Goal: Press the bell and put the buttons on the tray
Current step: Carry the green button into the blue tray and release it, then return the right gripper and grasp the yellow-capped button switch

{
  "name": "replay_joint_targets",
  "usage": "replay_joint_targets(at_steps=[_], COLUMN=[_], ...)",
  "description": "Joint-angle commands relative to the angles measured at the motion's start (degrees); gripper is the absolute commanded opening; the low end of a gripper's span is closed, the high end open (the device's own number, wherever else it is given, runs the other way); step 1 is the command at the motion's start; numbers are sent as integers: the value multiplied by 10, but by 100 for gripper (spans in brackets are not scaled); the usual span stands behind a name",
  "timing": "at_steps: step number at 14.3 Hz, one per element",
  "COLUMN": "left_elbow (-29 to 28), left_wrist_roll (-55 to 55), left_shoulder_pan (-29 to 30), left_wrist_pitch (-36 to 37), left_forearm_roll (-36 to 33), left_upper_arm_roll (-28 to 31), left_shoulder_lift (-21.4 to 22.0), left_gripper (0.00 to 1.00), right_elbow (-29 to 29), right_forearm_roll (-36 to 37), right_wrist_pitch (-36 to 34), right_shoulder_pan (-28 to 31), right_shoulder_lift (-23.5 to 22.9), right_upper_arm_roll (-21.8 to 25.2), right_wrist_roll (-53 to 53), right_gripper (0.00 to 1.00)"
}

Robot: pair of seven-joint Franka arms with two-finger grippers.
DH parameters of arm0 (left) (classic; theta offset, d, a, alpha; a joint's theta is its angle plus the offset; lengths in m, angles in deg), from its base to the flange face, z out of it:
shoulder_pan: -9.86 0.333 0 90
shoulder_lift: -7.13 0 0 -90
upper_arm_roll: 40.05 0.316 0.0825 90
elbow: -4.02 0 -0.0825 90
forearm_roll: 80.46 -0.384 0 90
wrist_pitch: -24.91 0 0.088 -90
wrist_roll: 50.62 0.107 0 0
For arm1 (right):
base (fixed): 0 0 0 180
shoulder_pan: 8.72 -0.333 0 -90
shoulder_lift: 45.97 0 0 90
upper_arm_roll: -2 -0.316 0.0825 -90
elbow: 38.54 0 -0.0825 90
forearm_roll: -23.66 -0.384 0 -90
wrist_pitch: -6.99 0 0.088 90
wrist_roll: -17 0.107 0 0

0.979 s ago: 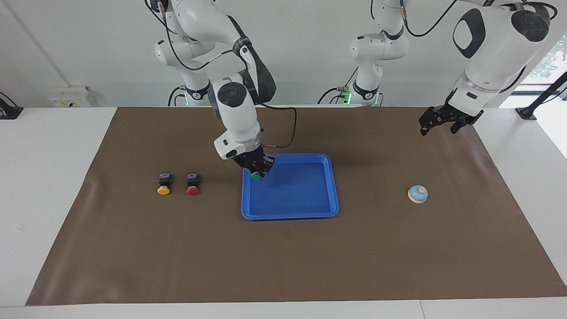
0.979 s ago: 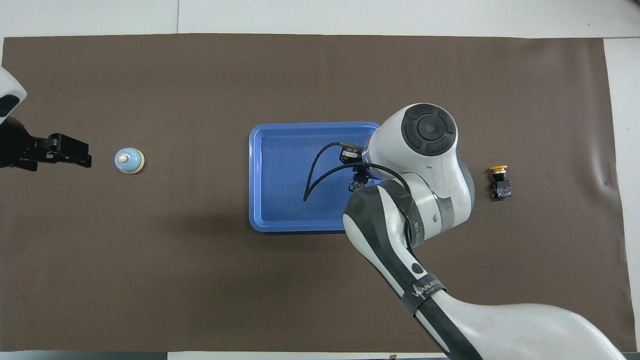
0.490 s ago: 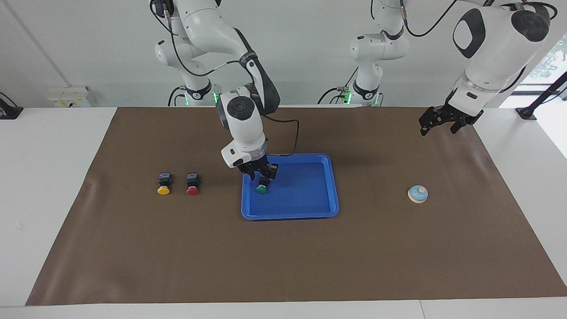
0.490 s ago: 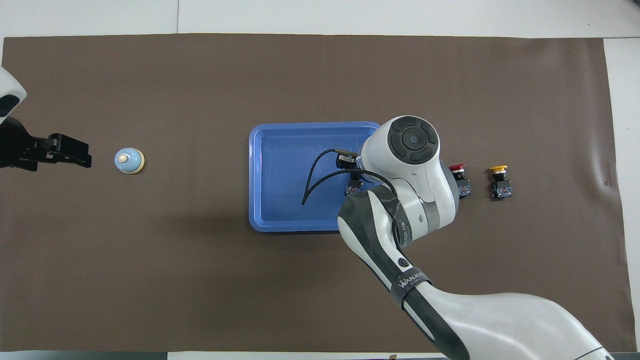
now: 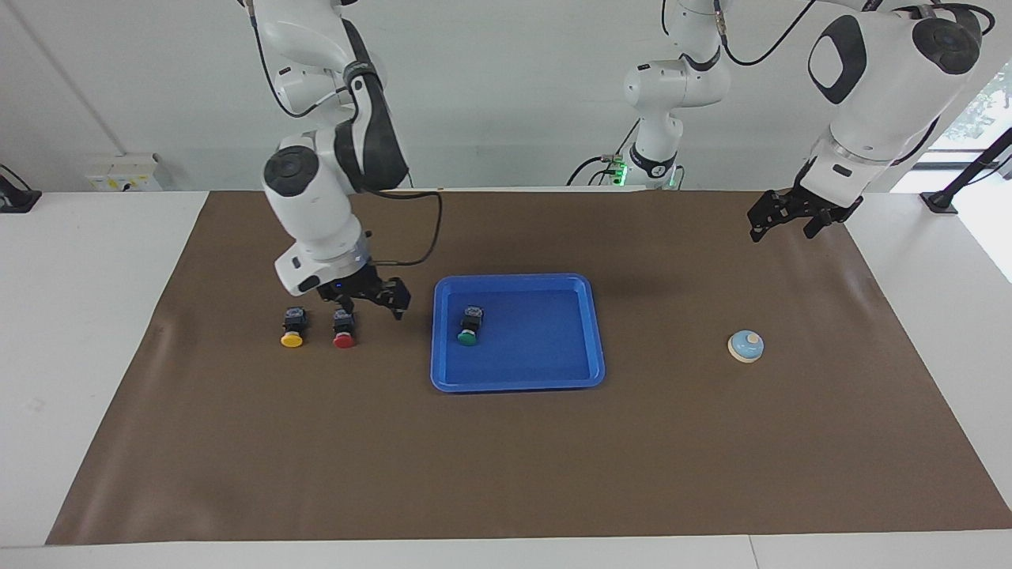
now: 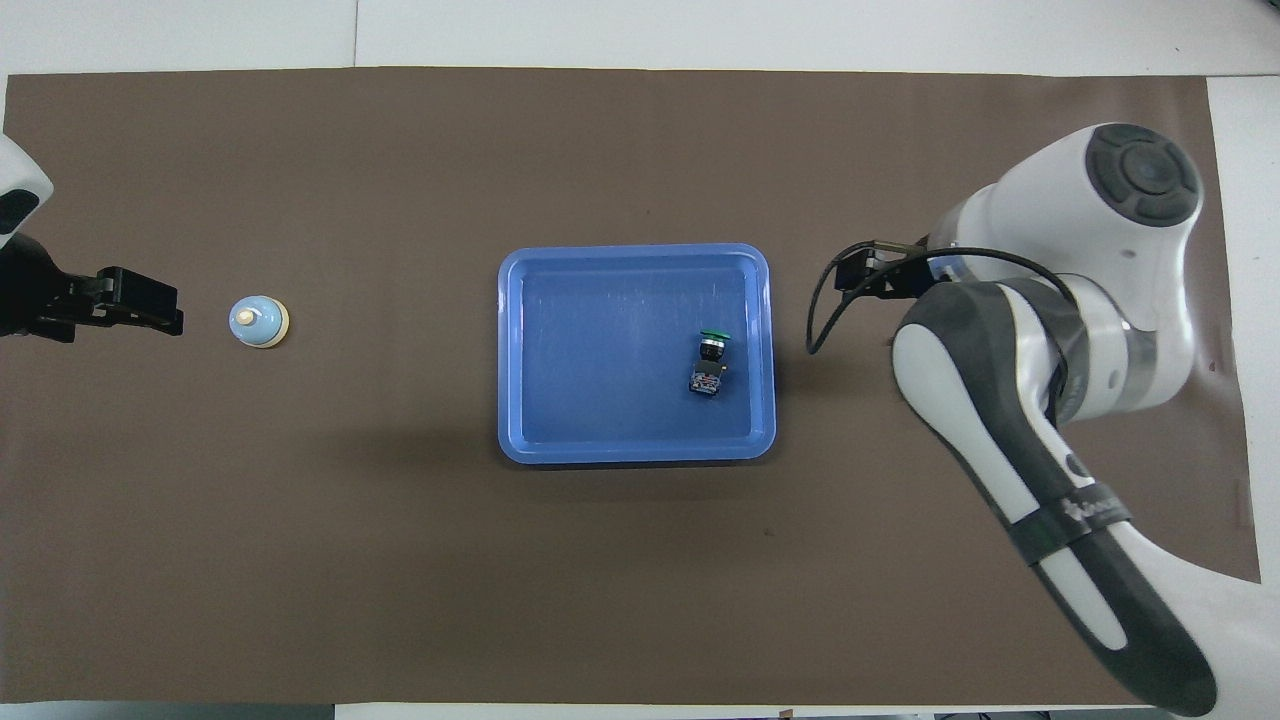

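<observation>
- Right gripper (image 5: 368, 299) hangs open & empty over red button (image 5: 343, 327). Risk: red sits just beside yellow button (image 5: 292, 326), so a finger coming down could knock yellow or tip red.
- Green button (image 5: 468, 325) lies on its side in tray (image 5: 518, 383), near the edge toward right arm's end; next drop could land on it.
- Left gripper (image 5: 791, 215) waits, open, nothing held, well apart from bell (image 5: 745, 346).
- Buttons: black boxy bodies, round caps. Bell: pale blue dome, cream knob. All on brown-covered counter (image 5: 506, 474).
</observation>
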Motion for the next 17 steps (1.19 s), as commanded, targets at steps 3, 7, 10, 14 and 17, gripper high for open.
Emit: replay_joint_targets(at_steps=[3,7,10,14,17], left_elbow=[-1,-1,-1,-1,-1], left_wrist_roll=[-3,-3,-3,-3,-3], left_shoulder_pan=[1,1,1,1,1], left_wrist_pitch=[-4,-4,-4,-4,-4], left_forearm_roll=[-1,-1,-1,-1,-1], left_upper_arm_roll=[1,1,1,1,1], left_shoulder_lift=[6,6,6,6,6], left_gripper=[100,100,100,100,100], right_elbow=[-107,-162,-193,-225,-234], right_forearm_roll=[8,8,8,7,7], right_wrist_pitch=[111,163,195,233,253], right_shoulder_pan=[114,125,124,126,126], right_shoulder_lift=[23,25,31,32,29], right_upper_arm_roll=[-8,-8,-8,-9,-10], right_wrist_roll=[-171,-187,-196,-203,-203], right_gripper=[100,100,100,99,85])
